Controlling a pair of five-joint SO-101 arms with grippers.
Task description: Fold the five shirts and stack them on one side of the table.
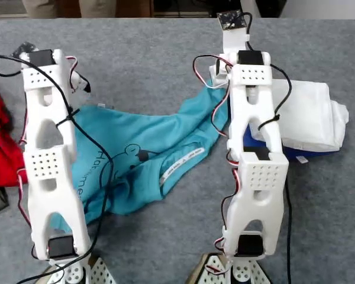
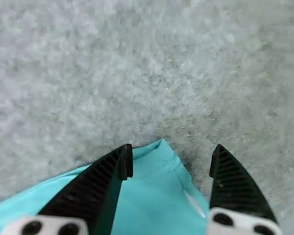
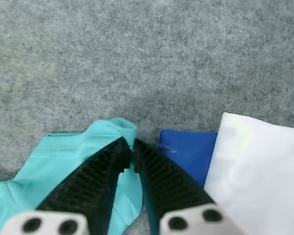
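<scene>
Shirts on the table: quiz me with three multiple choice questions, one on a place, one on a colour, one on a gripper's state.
1. The white shirt lies:
A) on top of the blue shirt
B) beneath the blue shirt
C) hanging from a gripper

2. The unfolded, spread-out shirt is:
A) yellow
B) teal
C) black

3. The left gripper is:
A) shut tight
B) shut on cloth
C) open

Answers:
1 A, white covers most of the blue.
2 B, the teal shirt lies open mid-table.
3 C, its jaws stand apart over a teal corner.
</scene>
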